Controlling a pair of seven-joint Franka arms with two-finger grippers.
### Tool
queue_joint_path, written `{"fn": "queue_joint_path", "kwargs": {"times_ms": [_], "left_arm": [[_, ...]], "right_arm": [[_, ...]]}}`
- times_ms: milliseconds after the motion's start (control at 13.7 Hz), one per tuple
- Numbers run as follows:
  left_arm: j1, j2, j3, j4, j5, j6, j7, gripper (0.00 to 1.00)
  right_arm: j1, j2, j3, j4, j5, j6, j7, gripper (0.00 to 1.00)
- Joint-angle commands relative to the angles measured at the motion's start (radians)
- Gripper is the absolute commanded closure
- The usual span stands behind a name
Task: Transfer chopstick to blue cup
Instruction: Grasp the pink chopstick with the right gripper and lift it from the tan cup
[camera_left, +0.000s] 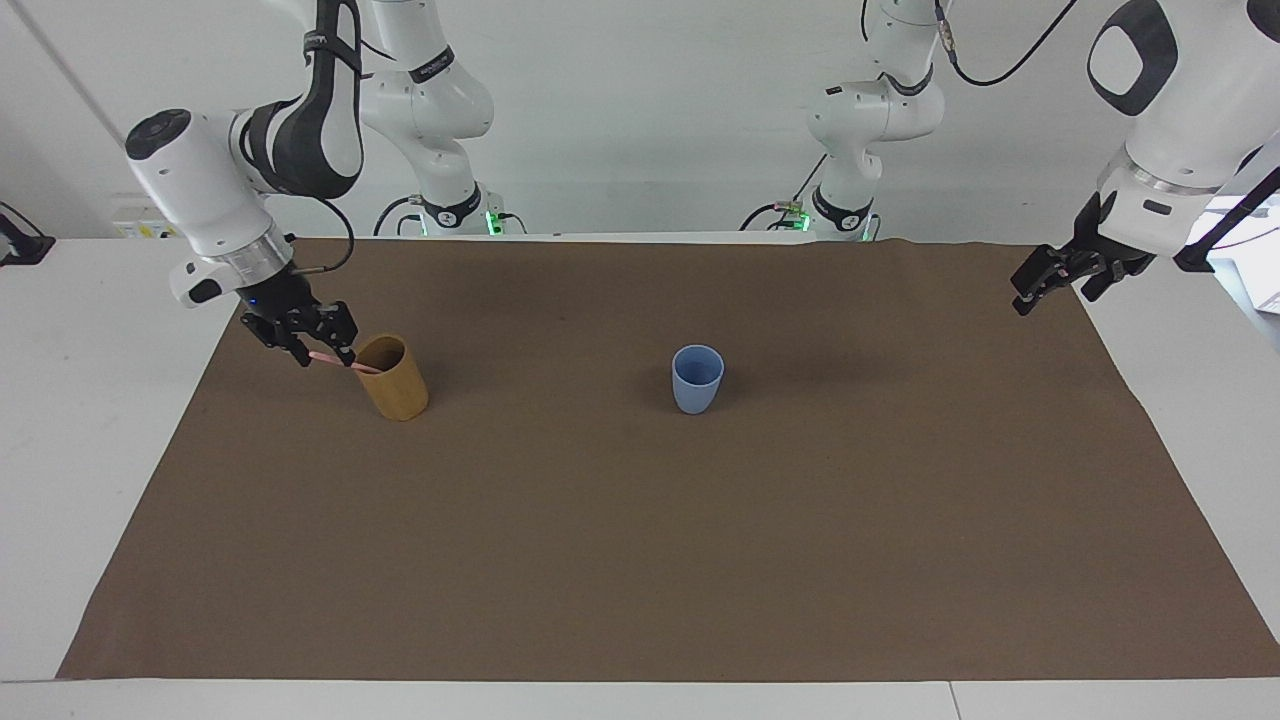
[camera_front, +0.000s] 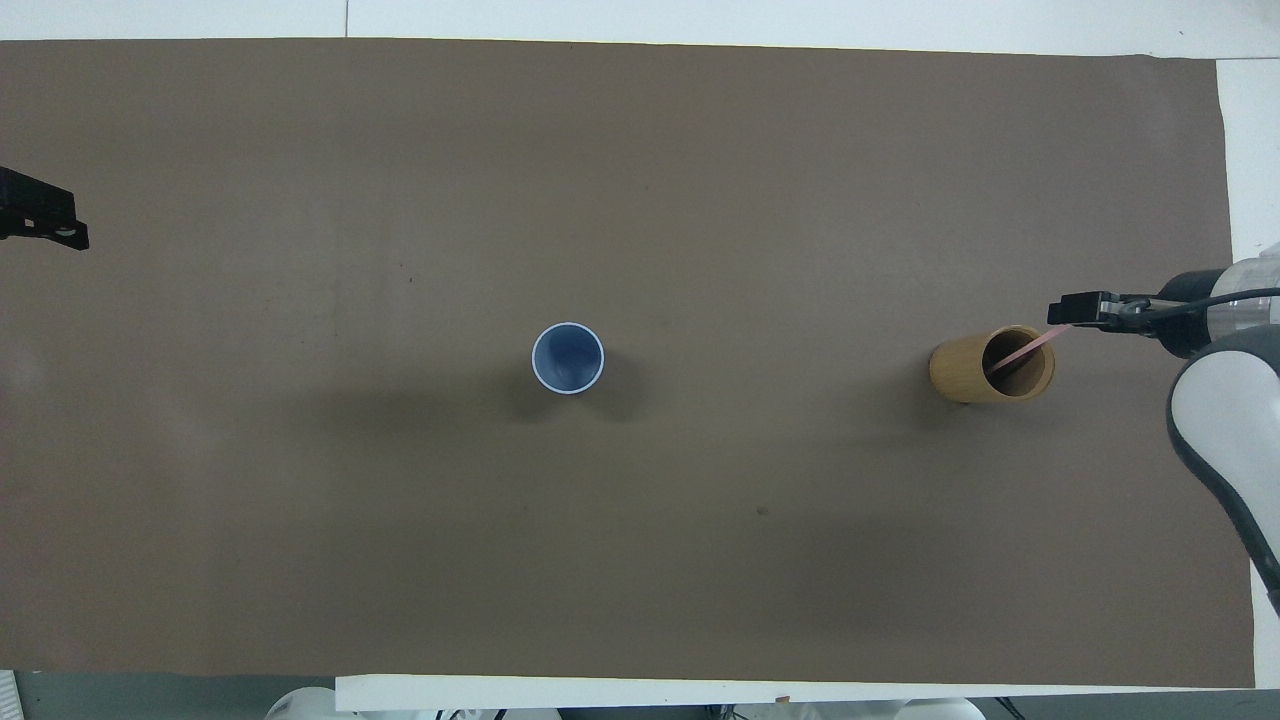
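Brown cloth (camera_left: 640, 520) covers the table.
Right gripper (camera_left: 322, 352) fingers are closing around the chopstick (camera_front: 1025, 353) at the tan cup (camera_left: 393, 377); left gripper (camera_left: 1040, 285) fingers spread; blue cup (camera_left: 697, 378) well apart.

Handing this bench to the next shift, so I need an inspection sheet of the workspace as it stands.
Surface: brown cloth covering a white table.
Job's things: thin pale pink chopstick leaning out of the tan-yellow cylindrical cup; light-blue tapered cup upright mid-cloth, nothing seen inside.
Clutter: nothing seen.
Grippers: right gripper at the chopstick's upper end beside the tan cup; left gripper, open, waits over the cloth's edge at the left arm's end.
Cables: black cables hang along the arms.
Surroundings: white wall.
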Motion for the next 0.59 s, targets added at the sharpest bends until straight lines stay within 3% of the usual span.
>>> {"fn": "queue_joint_path", "kwargs": {"times_ms": [0, 366, 512], "left_arm": [[0.006, -0.028, 0.001, -0.028, -0.013, -0.007, -0.011, 0.0], [0.004, -0.028, 0.001, -0.029, -0.013, -0.007, -0.011, 0.0], [0.006, -0.028, 0.001, -0.029, -0.013, -0.007, -0.011, 0.0]], "right_arm": [[0.0, 0.013, 0.003, 0.013, 0.031, 0.006, -0.026, 0.48], [-0.003, 0.013, 0.002, 0.024, 0.031, -0.008, -0.078, 0.88], [-0.006, 0.011, 0.002, 0.03, 0.031, -0.023, -0.111, 0.98]]}}
